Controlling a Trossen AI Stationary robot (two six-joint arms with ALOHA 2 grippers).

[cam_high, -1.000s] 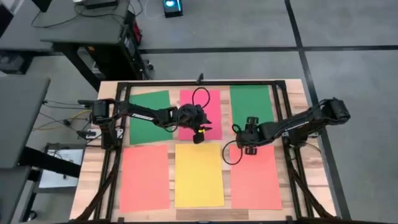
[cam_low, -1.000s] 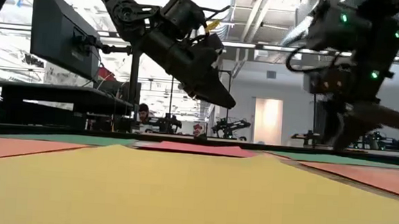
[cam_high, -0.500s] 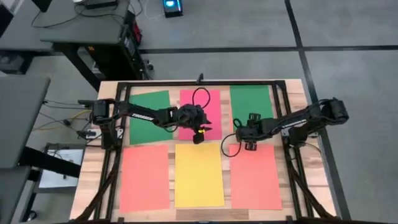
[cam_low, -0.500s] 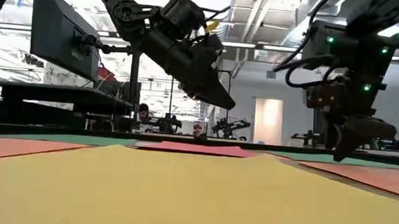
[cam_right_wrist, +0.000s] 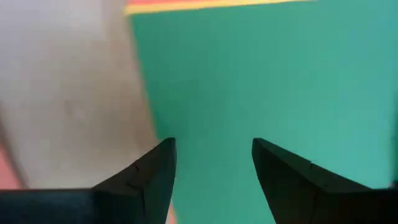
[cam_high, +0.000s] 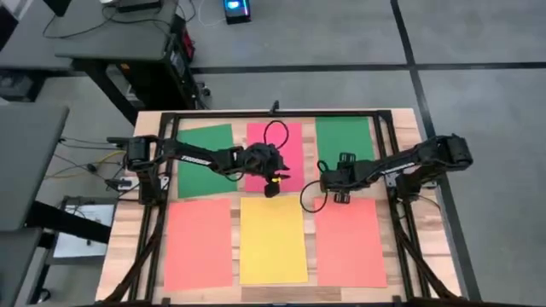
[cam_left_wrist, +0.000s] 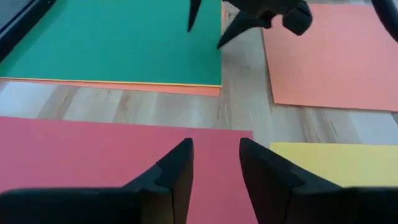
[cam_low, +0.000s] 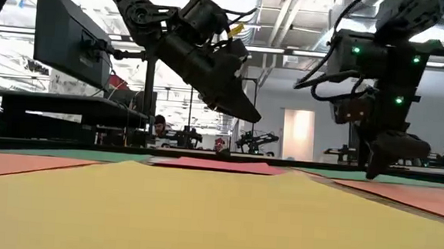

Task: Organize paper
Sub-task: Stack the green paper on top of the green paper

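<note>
Six flat rectangular paper sheets are counted on the wooden table: two green, two orange, one pink-red, one yellow. The right gripper, fingers parted, is held above the right green sheet's near corner; the left gripper, narrowly parted, above the pink-red sheet's near edge.

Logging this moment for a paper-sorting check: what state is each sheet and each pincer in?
Left green sheet: flat, partly under the left arm.
Pink-red sheet: flat, beneath the left pincer.
Right green sheet: flat, stacked on other sheets.
Yellow sheet: flat, uncovered.
Left pincer: open, empty.
Right pincer: open, empty, over the right green sheet's corner.
</note>
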